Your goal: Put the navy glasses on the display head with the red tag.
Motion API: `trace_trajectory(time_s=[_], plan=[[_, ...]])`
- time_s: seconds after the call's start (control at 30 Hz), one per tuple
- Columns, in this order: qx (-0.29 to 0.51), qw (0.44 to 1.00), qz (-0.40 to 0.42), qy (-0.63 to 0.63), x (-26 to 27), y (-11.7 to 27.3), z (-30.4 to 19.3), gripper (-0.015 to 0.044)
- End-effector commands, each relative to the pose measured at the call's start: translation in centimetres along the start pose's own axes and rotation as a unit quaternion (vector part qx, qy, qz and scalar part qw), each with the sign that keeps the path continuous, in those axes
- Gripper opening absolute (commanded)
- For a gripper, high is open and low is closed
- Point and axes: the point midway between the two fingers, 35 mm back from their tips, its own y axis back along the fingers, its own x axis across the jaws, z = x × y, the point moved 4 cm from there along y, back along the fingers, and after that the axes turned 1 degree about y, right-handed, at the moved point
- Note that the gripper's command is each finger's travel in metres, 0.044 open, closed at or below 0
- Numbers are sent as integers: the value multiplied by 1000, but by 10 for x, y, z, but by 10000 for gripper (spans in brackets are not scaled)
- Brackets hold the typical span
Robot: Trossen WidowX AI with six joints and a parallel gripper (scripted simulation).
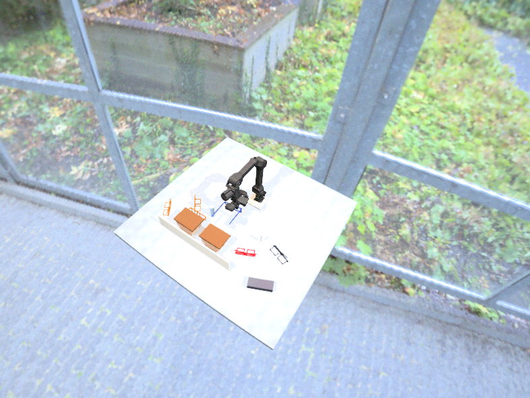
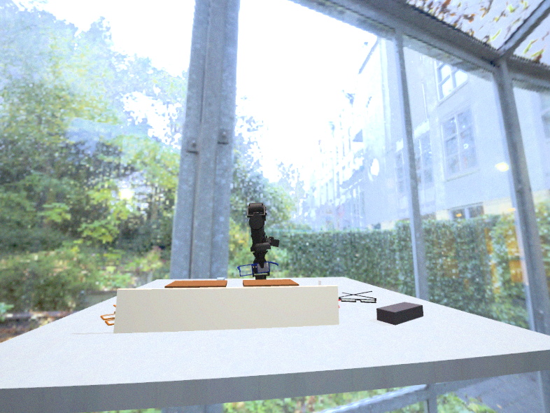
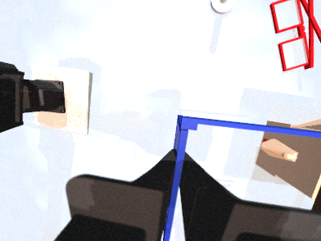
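The navy glasses [image 1: 219,209] [image 2: 241,269] [image 3: 254,125] show as bright blue frames, held in the air above the table. My gripper [image 1: 231,206] [image 2: 261,269] [image 3: 177,154] is shut on their frame near the middle. In the top view both temples point toward the display heads' side. The head with the red tag [image 1: 214,237] [image 2: 270,282] [image 3: 303,168] has an orange top; its nose and a bit of red show in the wrist view. The other head [image 1: 188,219] [image 2: 195,283] stands beside it. The glasses touch neither head.
A cream wall [image 1: 194,243] [image 2: 226,309] runs behind the heads. Orange glasses [image 1: 166,208] lie at their left. Red glasses [image 1: 245,252] [image 3: 301,30], black glasses [image 1: 278,254] and a dark block [image 1: 260,284] [image 2: 399,313] lie right. Pale posts [image 1: 211,211] [image 1: 261,238] stand on the table.
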Motion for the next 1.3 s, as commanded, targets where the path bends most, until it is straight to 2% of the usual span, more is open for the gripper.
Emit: trace_trajectory(time_s=[0.0, 0.27, 0.53, 1.27], plan=[[19, 1000, 10, -7, 1, -5, 10, 0], [61, 998, 20, -19, 3, -12, 36, 0], [81, 997, 8, -19, 4, -19, 38, 0], [65, 998, 11, -20, 5, -45, 32, 0]])
